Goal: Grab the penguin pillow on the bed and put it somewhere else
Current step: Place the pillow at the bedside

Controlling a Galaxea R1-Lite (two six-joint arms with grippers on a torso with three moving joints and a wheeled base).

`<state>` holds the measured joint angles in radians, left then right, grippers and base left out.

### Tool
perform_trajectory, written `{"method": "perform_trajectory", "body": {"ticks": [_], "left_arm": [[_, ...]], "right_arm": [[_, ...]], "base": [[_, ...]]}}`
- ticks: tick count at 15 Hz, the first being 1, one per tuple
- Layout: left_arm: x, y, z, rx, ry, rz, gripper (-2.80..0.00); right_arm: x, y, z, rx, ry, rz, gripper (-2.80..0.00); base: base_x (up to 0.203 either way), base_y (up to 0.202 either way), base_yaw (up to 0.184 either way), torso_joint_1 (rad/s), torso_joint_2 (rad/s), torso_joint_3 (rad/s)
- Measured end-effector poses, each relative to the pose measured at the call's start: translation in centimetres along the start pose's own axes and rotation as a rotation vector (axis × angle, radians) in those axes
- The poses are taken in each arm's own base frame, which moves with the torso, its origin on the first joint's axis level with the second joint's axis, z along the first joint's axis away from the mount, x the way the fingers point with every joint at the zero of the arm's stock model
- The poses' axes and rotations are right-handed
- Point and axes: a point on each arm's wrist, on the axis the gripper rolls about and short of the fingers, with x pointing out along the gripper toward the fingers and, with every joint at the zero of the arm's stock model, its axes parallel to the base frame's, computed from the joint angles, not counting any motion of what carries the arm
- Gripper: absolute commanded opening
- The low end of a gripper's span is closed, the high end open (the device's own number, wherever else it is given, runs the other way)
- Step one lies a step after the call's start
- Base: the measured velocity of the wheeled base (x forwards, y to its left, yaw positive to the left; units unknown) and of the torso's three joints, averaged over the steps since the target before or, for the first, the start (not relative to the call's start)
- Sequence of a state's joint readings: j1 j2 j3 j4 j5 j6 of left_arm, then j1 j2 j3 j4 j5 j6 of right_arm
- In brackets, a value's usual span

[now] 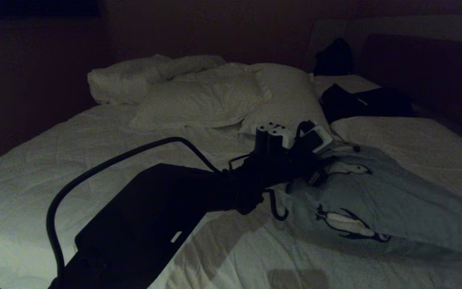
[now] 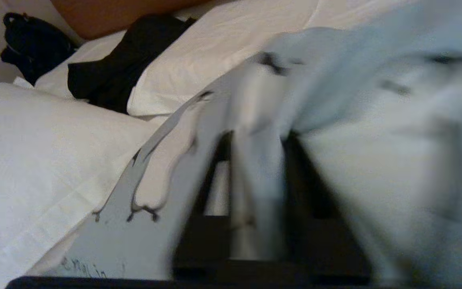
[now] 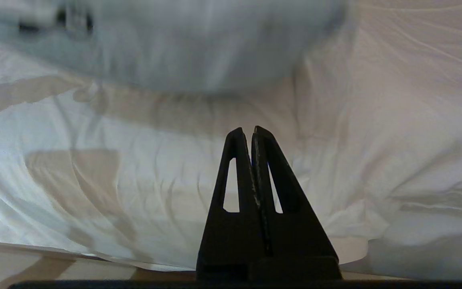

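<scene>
Black and long, the left arm (image 1: pixel 150 216) reaches across the bed (image 1: pixel 54 160) to the penguin pillow (image 1: pixel 375 200). That pillow hangs over the quilt on the robot's right side, below the white pillows (image 1: pixel 203 100). In the left wrist view, a fold of its blue cloth sits between the jaws of the left gripper (image 2: pixel 257 160), which stand a little apart and pinch it. For a clean let-go, open wide, then pull straight back so no cloth snags. Low over the quilt, the right gripper (image 3: pixel 246 132) has its jaws pressed together on nothing.
</scene>
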<state>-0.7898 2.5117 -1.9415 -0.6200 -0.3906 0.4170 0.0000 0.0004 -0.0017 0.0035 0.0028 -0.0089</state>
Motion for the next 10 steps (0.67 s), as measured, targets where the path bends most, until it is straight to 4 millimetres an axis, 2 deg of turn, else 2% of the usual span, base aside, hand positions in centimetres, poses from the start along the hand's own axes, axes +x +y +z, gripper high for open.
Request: {"method": "perform_trajectory", "body": {"ticks": [5,10], "left_arm": [[-0.1,0.0,0.7,0.001,-0.011,0.000,0.00],[-1.1,0.9,3.2,-0.041,0.002,-0.001,0.00]], "right_arm": [[0.0,0.0,0.0,0.000,0.000,0.000,-2.80],[0.0,0.0,0.0,0.000,0.000,0.000,-2.80]], "base": [[0.000,0.000,0.000,0.000,0.00,0.000],[0.000,0.000,0.000,0.000,0.00,0.000]]}}
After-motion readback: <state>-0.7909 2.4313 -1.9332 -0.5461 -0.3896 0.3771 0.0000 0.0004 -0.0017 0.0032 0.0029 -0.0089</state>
